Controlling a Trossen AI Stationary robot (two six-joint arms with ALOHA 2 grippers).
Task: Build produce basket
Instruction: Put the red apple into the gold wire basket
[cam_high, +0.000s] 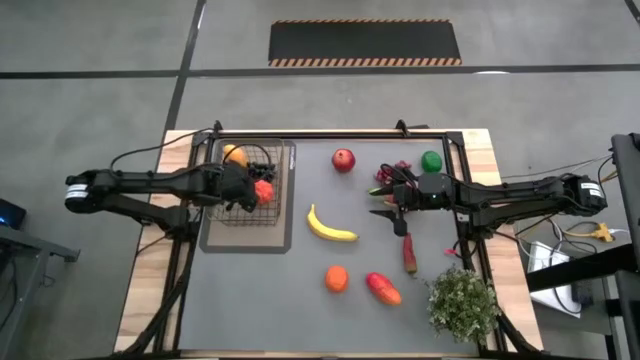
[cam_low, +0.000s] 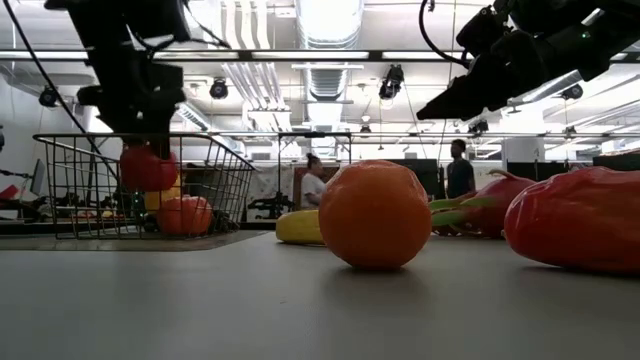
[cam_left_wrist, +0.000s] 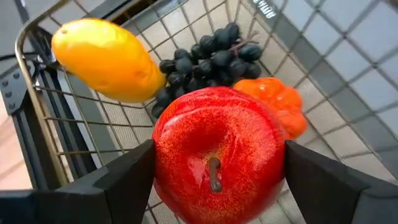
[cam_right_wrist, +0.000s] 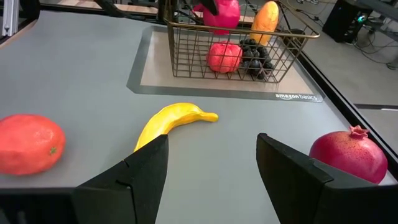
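High view: a grey worktop (cam_high: 300, 300) carries a grey tray (cam_high: 285, 235) bearing the wire basket (cam_high: 278, 175). The left end effector (cam_high: 262, 190) is over the basket, closed on a red apple (cam_high: 264, 189). The right end effector (cam_high: 385, 205) hovers right of the banana (cam_high: 328, 228). An orange (cam_high: 336, 279), a pomegranate (cam_high: 343, 160) and a lime (cam_high: 431, 160) lie loose.

Low view: the apple (cam_low: 147, 168) hangs inside the basket (cam_low: 215, 180), clear of its floor.

Left wrist view: dark fingers (cam_left_wrist: 121, 177) clamp the apple (cam_left_wrist: 217, 155) above a mango (cam_left_wrist: 106, 59), grapes (cam_left_wrist: 202, 62) and another orange fruit (cam_left_wrist: 280, 106).

Right wrist view: the right end effector (cam_right_wrist: 211, 165) stands wide apart, holding nothing, above the worktop (cam_right_wrist: 81, 56) near the banana (cam_right_wrist: 171, 121).
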